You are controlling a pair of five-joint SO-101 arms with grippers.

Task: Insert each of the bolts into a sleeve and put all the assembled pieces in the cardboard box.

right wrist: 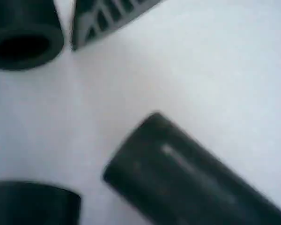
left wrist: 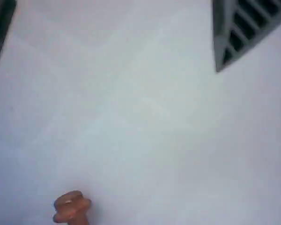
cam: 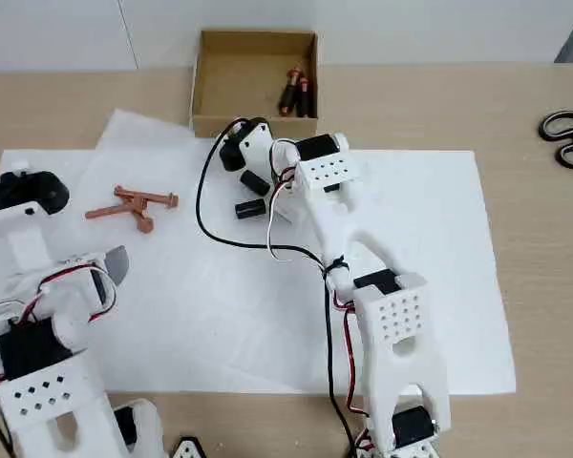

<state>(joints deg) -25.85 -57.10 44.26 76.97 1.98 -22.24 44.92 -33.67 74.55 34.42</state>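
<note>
Sleeves near cardboard box | right gripper over them, grip cannot be told | left gripper far from box, jaws spread wide, holding nothing

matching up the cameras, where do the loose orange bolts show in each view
high view: orange bolts on the white sheet, left of middle.
left wrist view: one bolt head on the same sheet.
right wrist view: black sleeves instead, on the same sheet.
shared landmark: the white sheet.
</note>
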